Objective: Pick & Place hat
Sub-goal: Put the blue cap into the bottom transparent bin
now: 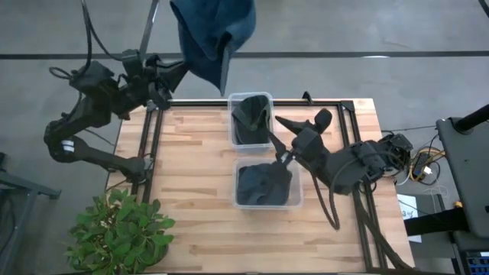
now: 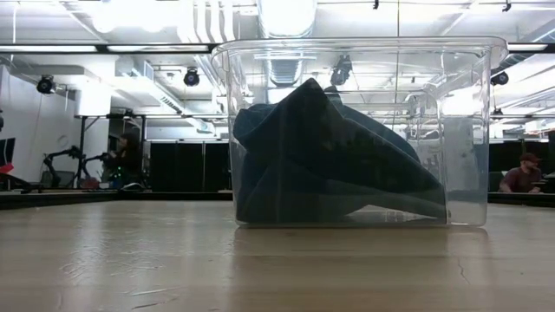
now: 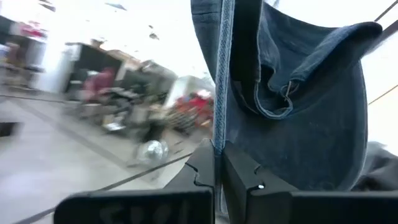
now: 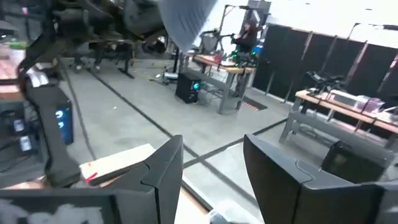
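A blue denim hat (image 1: pixel 215 34) is held high above the table's far edge by my left gripper (image 1: pixel 182 69), which is shut on it; it also fills about the right half of the left wrist view (image 3: pixel 298 106). My right gripper (image 1: pixel 279 145) is open and empty, high above the right side of two clear bins at the table's middle, and its wrist view shows spread fingers (image 4: pixel 211 168). The far bin (image 1: pixel 250 118) and the near bin (image 1: pixel 267 185) each hold dark blue cloth lying on the bin's bottom. The low view shows the near bin (image 2: pixel 351 130) with its cloth. My left gripper pinches a stitched seam edge of the hat (image 3: pixel 219 134) between its two shut fingers (image 3: pixel 239 171). The fingers lie along the seam. The hat is lifted clear of the table and bins, and its slack body bulges to one side of the fingers.
A potted green plant (image 1: pixel 122 233) stands at the table's near left corner. A dark metal frame (image 1: pixel 355 130) runs along the table's far and right edges. Bare wooden tabletop (image 1: pixel 191 168) lies left of the bins.
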`<action>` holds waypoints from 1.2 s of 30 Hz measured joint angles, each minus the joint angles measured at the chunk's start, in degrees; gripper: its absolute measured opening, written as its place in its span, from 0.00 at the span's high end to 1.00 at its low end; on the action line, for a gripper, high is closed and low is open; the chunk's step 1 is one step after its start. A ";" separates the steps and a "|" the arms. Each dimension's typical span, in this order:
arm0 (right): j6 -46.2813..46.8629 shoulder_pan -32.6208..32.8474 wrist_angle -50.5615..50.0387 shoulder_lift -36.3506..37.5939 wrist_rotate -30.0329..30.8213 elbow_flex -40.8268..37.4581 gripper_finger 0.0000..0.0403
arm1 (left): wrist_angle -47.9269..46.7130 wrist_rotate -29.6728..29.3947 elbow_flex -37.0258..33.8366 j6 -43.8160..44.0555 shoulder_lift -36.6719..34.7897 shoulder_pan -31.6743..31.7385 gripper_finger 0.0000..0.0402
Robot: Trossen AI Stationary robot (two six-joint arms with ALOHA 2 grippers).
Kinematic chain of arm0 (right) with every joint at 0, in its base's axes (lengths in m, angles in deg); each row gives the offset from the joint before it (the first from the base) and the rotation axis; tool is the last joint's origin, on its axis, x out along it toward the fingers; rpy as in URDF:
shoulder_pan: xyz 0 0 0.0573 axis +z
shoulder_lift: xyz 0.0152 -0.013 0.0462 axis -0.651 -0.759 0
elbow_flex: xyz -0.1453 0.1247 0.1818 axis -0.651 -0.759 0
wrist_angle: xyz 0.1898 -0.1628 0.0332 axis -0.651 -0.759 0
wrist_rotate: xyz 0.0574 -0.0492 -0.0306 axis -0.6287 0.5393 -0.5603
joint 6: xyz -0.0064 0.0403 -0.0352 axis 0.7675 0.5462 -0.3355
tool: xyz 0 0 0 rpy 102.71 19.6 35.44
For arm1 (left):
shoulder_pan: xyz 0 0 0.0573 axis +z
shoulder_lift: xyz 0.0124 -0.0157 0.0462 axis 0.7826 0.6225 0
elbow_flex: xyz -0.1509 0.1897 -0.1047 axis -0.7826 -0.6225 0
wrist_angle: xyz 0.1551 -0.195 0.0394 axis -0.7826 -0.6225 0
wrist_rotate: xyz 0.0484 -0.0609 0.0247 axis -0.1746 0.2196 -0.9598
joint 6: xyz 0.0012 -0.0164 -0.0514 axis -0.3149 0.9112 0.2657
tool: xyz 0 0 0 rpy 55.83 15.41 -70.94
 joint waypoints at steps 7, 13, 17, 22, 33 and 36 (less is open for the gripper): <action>-19.48 -3.15 20.91 0.00 -6.57 -3.00 0.54 | 9.09 6.27 -0.13 3.55 3.74 -0.02 0.99; -32.54 -6.17 38.97 0.00 -9.57 -6.38 0.49 | 12.75 6.05 -0.19 6.49 6.68 0.00 0.99; -32.47 -7.55 40.04 -0.02 -14.75 -7.48 0.48 | 16.73 5.08 -0.17 6.60 7.70 0.00 0.99; -27.88 -9.54 40.69 -0.02 -15.10 -8.22 0.48 | 17.05 3.74 -0.17 6.26 8.71 0.00 0.99; -26.81 -13.05 42.44 -0.09 -15.74 -8.22 0.47 | 16.94 3.89 -0.17 6.15 10.24 0.00 0.99; -26.33 -13.35 42.52 -0.09 -15.74 -8.22 0.49 | 16.92 3.95 -0.17 6.11 10.62 0.00 0.99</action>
